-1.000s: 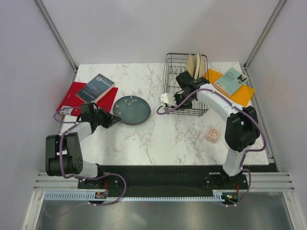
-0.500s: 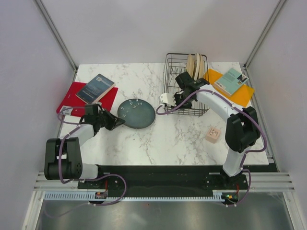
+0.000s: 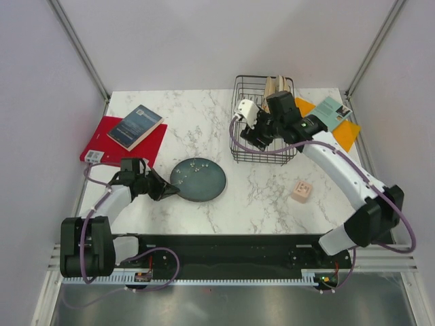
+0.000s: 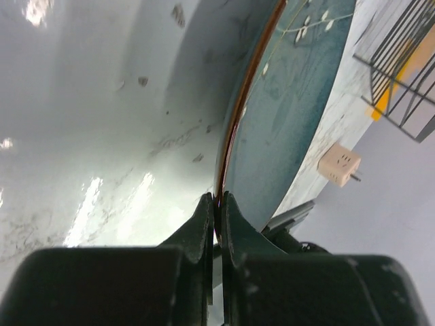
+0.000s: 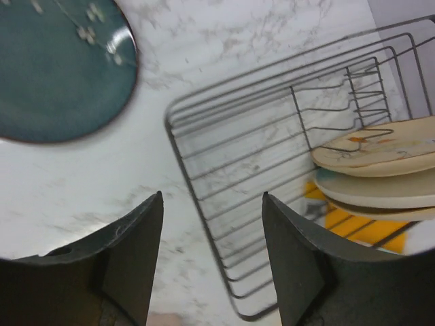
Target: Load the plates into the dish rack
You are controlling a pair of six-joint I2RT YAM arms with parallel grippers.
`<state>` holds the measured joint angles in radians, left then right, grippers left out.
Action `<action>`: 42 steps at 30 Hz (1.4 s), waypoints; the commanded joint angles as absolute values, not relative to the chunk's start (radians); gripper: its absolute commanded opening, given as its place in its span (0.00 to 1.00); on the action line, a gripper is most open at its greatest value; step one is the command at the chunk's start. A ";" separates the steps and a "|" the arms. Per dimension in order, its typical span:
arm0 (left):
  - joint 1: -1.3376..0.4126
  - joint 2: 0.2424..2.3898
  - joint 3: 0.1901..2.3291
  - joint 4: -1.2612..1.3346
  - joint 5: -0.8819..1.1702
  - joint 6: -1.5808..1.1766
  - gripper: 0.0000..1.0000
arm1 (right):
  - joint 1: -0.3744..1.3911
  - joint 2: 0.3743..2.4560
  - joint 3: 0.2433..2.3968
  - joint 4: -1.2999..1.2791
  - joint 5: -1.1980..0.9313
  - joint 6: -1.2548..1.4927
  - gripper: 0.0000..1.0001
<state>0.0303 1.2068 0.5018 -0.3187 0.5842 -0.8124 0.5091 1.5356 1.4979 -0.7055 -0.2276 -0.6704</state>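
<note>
The dark teal plate [image 3: 198, 179] is held up off the marble table, left of centre. My left gripper [image 3: 165, 191] is shut on its left rim; the left wrist view shows the rim [image 4: 234, 129] pinched between both fingers at the gripper [image 4: 217, 198]. The black wire dish rack [image 3: 250, 87] stands at the back. Cream plates [image 3: 274, 88] stand upright in its right part, and two show in the right wrist view [image 5: 380, 153]. My right gripper [image 3: 262, 136] hovers above the rack's front, open and empty [image 5: 213, 195], with the rack wires [image 5: 272, 170] below it.
A blue book [image 3: 138, 124] lies on a red one [image 3: 102, 142] at the back left. A teal book [image 3: 328, 114] rests on a flat orange board [image 3: 348, 134] right of the rack. A small beige cube [image 3: 302, 191] sits on the table's right side.
My left gripper has carried the teal plate rightward and nearer across the table. My right gripper has opened, risen and moved back over the rack.
</note>
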 commanded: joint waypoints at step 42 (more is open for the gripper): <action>-0.264 1.509 0.494 -0.347 0.793 -0.672 0.02 | 0.586 1.661 0.477 0.552 -0.644 1.034 0.42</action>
<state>-0.2546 1.4910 0.4770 -0.3614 0.8074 -0.6731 0.5556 1.6527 0.4332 0.5079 -0.6891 1.0405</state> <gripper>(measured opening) 0.045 0.501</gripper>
